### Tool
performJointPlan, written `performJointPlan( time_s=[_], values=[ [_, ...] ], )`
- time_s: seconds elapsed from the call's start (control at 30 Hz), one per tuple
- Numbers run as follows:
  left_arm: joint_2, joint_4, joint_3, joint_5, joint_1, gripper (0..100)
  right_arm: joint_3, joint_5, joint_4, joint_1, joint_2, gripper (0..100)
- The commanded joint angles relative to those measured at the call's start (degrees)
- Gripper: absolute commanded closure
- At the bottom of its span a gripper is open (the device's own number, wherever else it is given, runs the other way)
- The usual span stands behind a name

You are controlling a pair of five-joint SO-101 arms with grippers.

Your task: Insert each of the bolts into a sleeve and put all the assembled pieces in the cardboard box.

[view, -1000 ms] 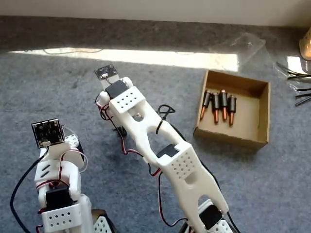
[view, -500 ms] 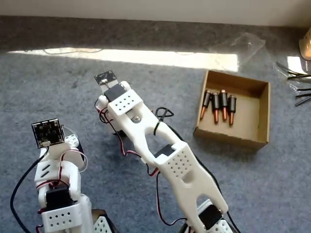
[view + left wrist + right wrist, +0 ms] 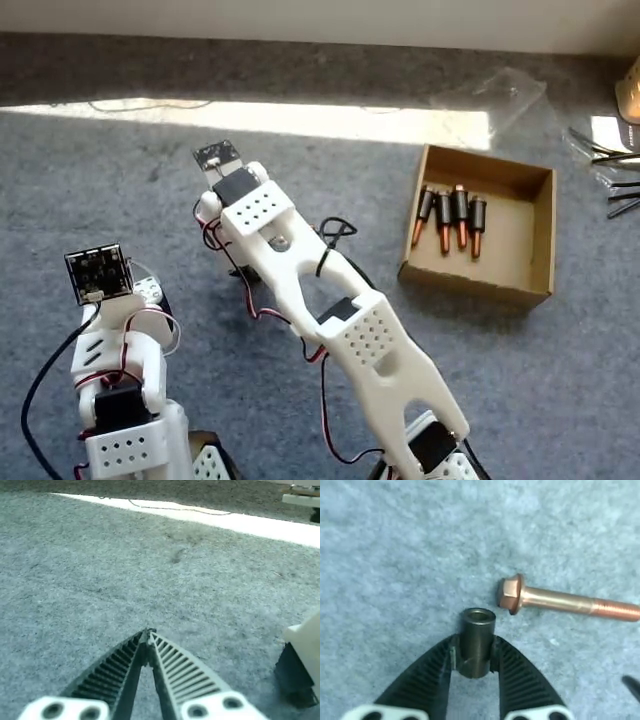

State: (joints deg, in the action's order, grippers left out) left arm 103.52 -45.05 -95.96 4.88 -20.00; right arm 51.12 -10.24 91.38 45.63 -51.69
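My right gripper (image 3: 474, 645) is shut on a dark sleeve (image 3: 477, 635), holding it low over the grey carpet with its open end showing. A copper bolt (image 3: 560, 601) lies on the carpet just beyond it, its head pointing toward the sleeve. In the high view the right arm (image 3: 300, 270) stretches out to the middle of the carpet, its wrist covering the gripper. The left arm (image 3: 120, 340) stays at the near left. My left gripper (image 3: 148, 632) is shut on nothing above bare carpet. The cardboard box (image 3: 480, 285) at the right holds several assembled pieces (image 3: 450, 220).
A clear plastic bag (image 3: 500, 95) lies behind the box, and black parts (image 3: 620, 190) lie at the right edge. A sunlit strip (image 3: 300, 118) crosses the far carpet. Part of the other arm (image 3: 300, 665) shows in the left wrist view.
The right arm's wrist has barely moved. The left arm has kept still.
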Motion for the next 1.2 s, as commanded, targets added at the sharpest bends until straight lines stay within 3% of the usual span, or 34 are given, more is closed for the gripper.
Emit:
performJointPlan(
  time_s=[0.0, 0.33, 0.5, 0.63, 0.9, 1.17],
  values=[
    [0.4, 0.1, -1.2, -0.4, -0.4, 98, 4.4, -0.2, 0.3, 0.0, 0.8, 99.2],
    [0.4, 0.1, -1.2, -0.4, -0.4, 98, 6.3, -0.2, 0.9, 0.0, -5.0, 99.3],
    [0.3, 0.1, -1.2, -0.4, -0.4, 98, 18.5, 3.3, 9.5, 0.0, -5.1, 99.3],
    [0.3, 0.1, -1.2, -0.4, -0.3, 98, 25.8, 4.1, 9.7, -1.1, -3.8, 99.3],
    [0.3, 0.1, -1.2, -0.4, -0.3, 98, 20.9, 4.1, 9.6, -3.6, 3.3, 99.3],
    [0.3, 0.1, -1.2, -0.4, -0.3, 98, 5.6, 4.2, 9.6, -7.4, 16.4, 99.3]
  ],
)
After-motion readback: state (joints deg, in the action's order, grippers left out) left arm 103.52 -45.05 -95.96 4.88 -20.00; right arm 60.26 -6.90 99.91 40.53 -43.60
